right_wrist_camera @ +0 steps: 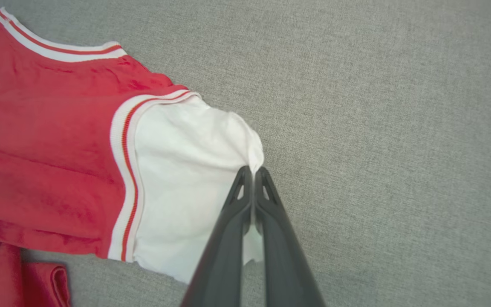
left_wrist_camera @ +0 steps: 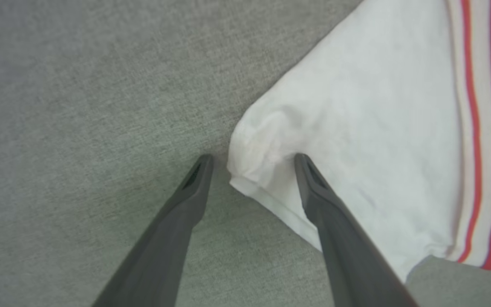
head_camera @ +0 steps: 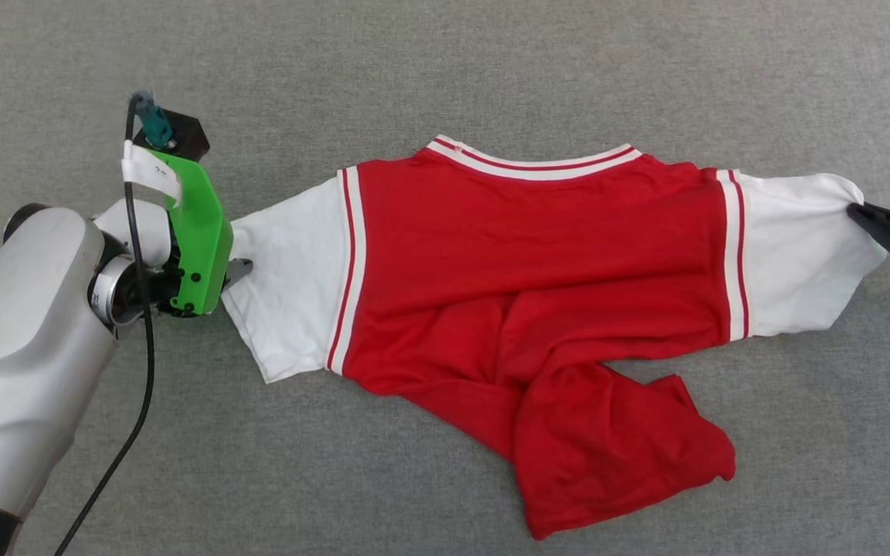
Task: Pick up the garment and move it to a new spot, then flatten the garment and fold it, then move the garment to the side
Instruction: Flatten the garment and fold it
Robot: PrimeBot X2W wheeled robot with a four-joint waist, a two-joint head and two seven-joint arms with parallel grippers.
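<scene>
Red jersey cloth with white sleeves, the garment (head_camera: 538, 270) lies spread crosswise on the grey fabric surface (head_camera: 445, 69), collar away from the robot, its lower body (head_camera: 615, 448) twisted and bunched toward the near side; the right sleeve (head_camera: 793, 255) runs straight into the right pincer (right_wrist_camera: 252, 170), whose fingers are pressed together on the puckered cuff corner, so it holds that sleeve; the left sleeve (head_camera: 290, 286) ends just ahead of the left pincer (left_wrist_camera: 252, 158), which stands wide apart, one finger (left_wrist_camera: 313, 187) over the white cuff and the other finger (left_wrist_camera: 198, 175) on bare grey surface beside it, the cuff corner between them and nothing gripped; I'd say the worry is a one-sided pull; if the right pincer tugs while the left has no hold, the whole shirt may slide toward it instead of stretching flat; the left could also close on only the thin hem edge and lose it, and the bunched lower body looks likely to stay creased.
</scene>
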